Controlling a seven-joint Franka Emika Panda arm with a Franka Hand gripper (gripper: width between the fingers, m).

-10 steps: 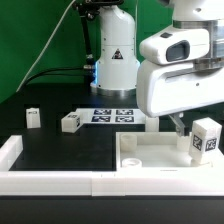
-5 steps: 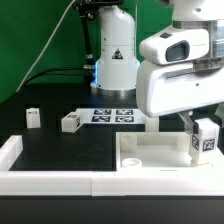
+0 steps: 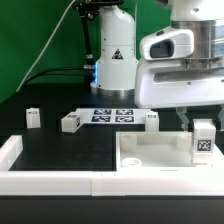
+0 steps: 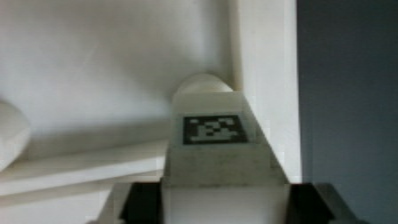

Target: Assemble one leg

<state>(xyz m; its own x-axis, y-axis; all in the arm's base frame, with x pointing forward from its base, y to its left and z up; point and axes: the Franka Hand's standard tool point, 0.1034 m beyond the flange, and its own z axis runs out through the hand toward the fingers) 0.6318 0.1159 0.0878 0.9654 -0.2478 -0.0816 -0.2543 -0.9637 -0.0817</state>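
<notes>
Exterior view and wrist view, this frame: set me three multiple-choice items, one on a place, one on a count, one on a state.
1. The held leg is
A. at the tabletop, toward the exterior view's right
B. in a drawer
C. on a shelf

2. Loose legs on the black table number
A. one
B. three
C. six

3. The hand is
A. open and empty
B. shut on the held leg
C. out of view

Answers:
1 A: the exterior view shows it within the tabletop's outline.
2 B: three small posts lie apart there.
3 B: in the wrist view the fingers flank the post.
</notes>
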